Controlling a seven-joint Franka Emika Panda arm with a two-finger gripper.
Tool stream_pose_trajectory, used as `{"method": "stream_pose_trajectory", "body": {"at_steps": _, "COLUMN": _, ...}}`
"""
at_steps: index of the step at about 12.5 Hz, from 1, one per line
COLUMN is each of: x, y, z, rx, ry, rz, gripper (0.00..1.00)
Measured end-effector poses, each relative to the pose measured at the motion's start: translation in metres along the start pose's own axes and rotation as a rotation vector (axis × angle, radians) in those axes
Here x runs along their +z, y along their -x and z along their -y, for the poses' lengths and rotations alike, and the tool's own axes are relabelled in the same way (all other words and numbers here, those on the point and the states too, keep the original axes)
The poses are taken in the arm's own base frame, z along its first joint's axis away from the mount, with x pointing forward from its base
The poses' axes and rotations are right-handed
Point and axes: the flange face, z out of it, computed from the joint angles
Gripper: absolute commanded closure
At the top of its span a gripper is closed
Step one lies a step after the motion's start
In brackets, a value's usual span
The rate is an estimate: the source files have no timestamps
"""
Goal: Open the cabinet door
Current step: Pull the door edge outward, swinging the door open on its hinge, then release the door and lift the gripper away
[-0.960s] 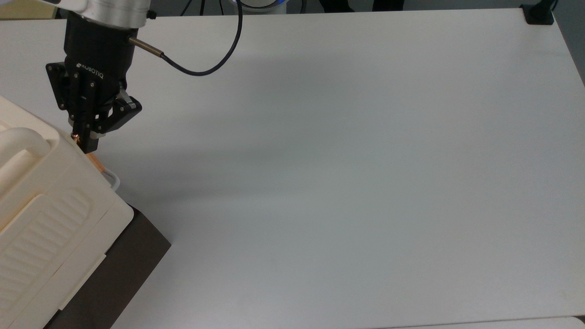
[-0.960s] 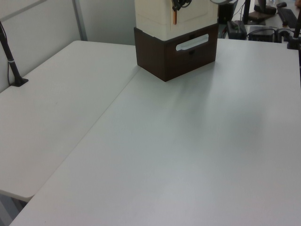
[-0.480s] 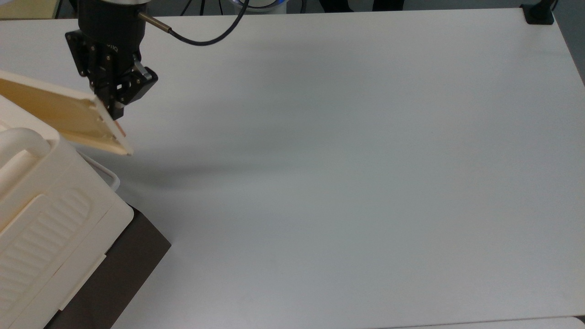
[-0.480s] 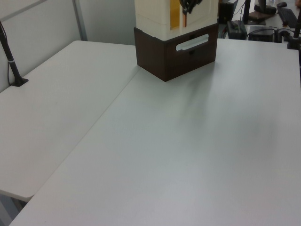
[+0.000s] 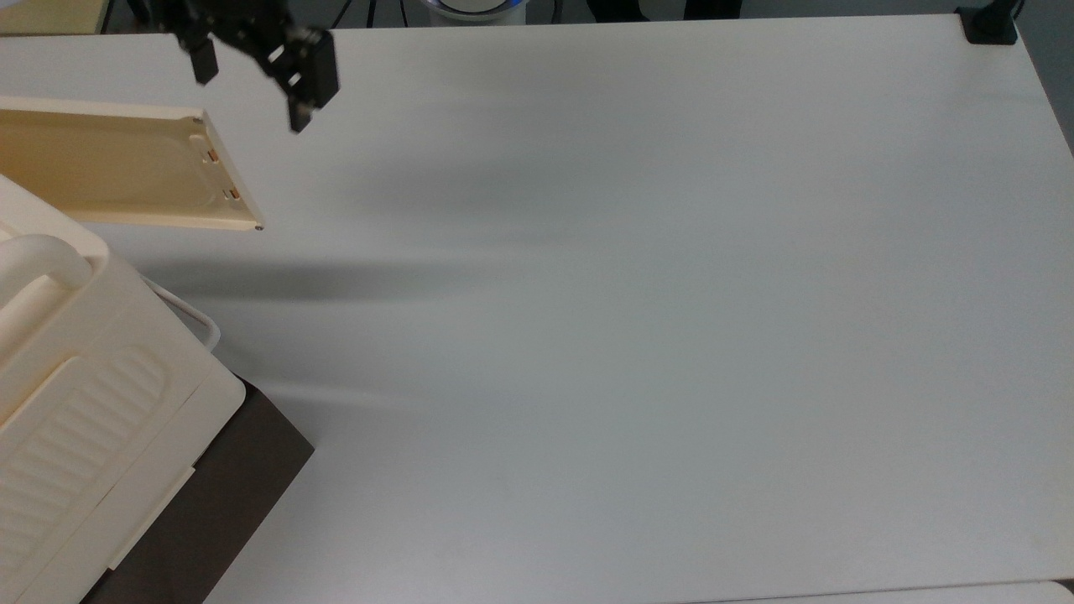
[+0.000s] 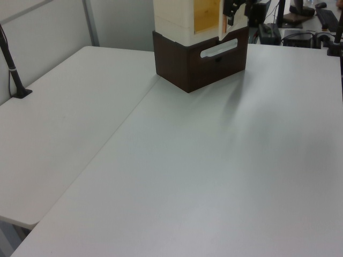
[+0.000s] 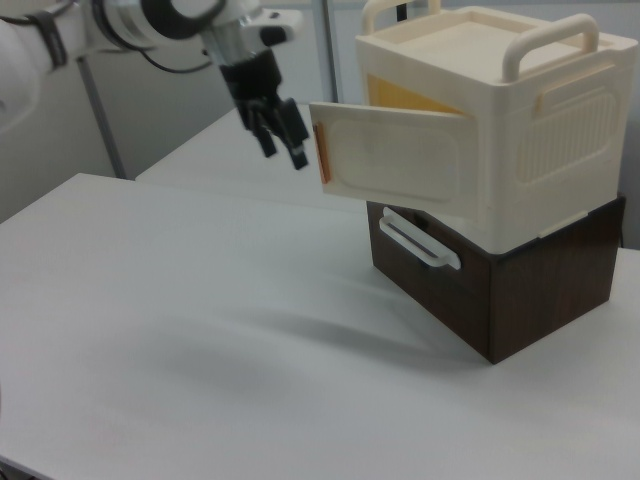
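Top view lays out the white table almost whole, its wide surface bare across the middle and the top view's right. At the top view's lower left the cabinet shows its ribbed cream side panel and thick rounded handle, with the dark brown box under it showing as a brown wedge. The right view gives what that one cannot — the cabinet standing squarely on the dark brown box, and the box's white drawer handle on its front face.

The cabinet door is swung wide open in the top view, standing out from the cabinet towards the top view's upper left, its rimmed, recessed inner face turned up to the camera and two small brown latch pieces near its free edge. In the right view the cabinet door shows its outer cream face instead, hinged at the right view's right, with an orange-brown strip along the free edge and a yellow interior visible behind it. The left view catches just the yellow opening and the door edge-on.

The gripper hangs just beyond the door's free edge, not touching it — its two black fingers spread apart and holding nothing. In the right view the gripper points down, just beside the door's edge at the right view's left.
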Motion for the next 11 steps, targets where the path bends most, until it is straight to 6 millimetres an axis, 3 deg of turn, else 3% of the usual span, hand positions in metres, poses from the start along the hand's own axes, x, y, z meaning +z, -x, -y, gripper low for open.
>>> {"method": "stream_pose_trajectory", "body": {"at_steps": 3, "x": -0.041, "y": 0.021, "z": 0.007, "rx": -0.039, "ry": -0.04, "rz": -0.019, "gripper": 0.0}}
{"method": "stream_pose_trajectory", "body": {"at_steps": 6, "x": -0.094, "y": 0.007, "z": 0.009, "rx": -0.027, "ry": -0.128, "rz": -0.263, "gripper": 0.0}}
{"method": "stream_pose_trajectory", "body": {"at_steps": 9, "x": -0.096, "y": -0.015, "z": 0.014, "rx": 0.031, "ry": -0.185, "rz": -0.411, "gripper": 0.0}}
{"method": "stream_pose_trajectory", "body": {"at_steps": 11, "x": -0.078, "y": -0.029, "z": 0.018, "rx": 0.054, "ry": -0.197, "rz": -0.438, "gripper": 0.0}}
